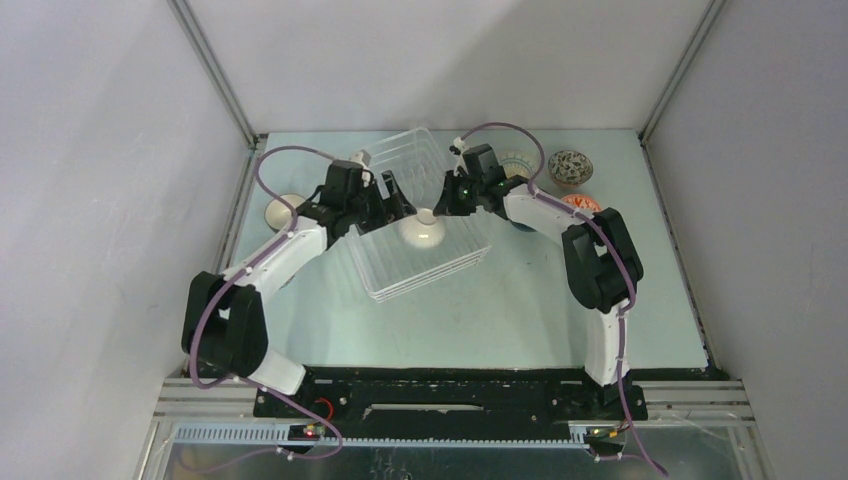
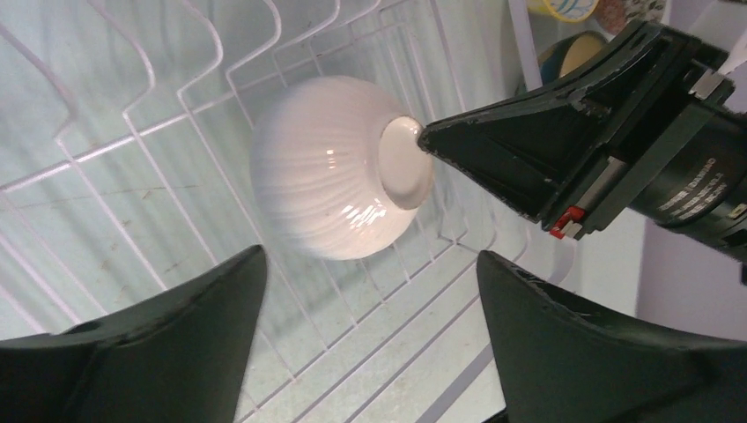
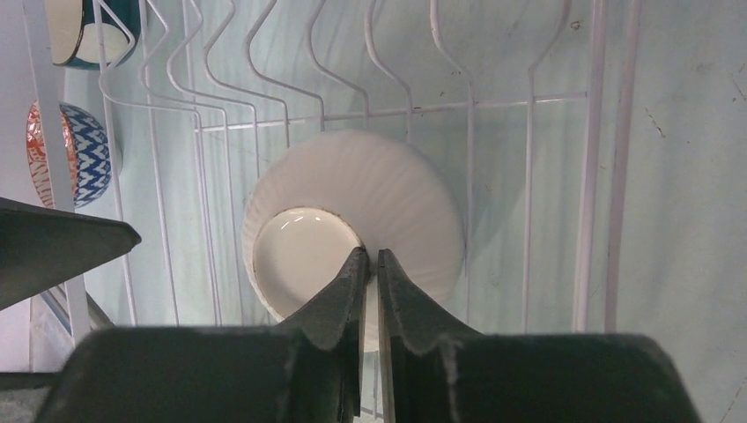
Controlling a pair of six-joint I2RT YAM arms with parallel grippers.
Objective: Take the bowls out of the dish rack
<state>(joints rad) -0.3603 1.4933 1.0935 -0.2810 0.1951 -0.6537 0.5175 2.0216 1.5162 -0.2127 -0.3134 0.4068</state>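
A plain white ribbed bowl (image 1: 422,232) lies on its side in the white wire dish rack (image 1: 452,265), its foot turned toward my right arm. My right gripper (image 3: 371,256) is shut on the foot ring of this white bowl (image 3: 396,189), one finger inside the ring and one outside. From the left wrist view, the right gripper (image 2: 425,137) touches the foot of the bowl (image 2: 317,167). My left gripper (image 2: 371,256) hangs open just short of the bowl, with only rack wires (image 2: 159,123) between its fingers. No other bowl shows in the rack.
Outside the rack stand a speckled bowl (image 1: 570,167), a red-patterned one (image 1: 581,203) and a pale bowl (image 1: 281,212) at the left. The right wrist view shows a dark teal bowl (image 3: 84,31) and a blue-white zigzag bowl (image 3: 86,154) beyond the rack's wires.
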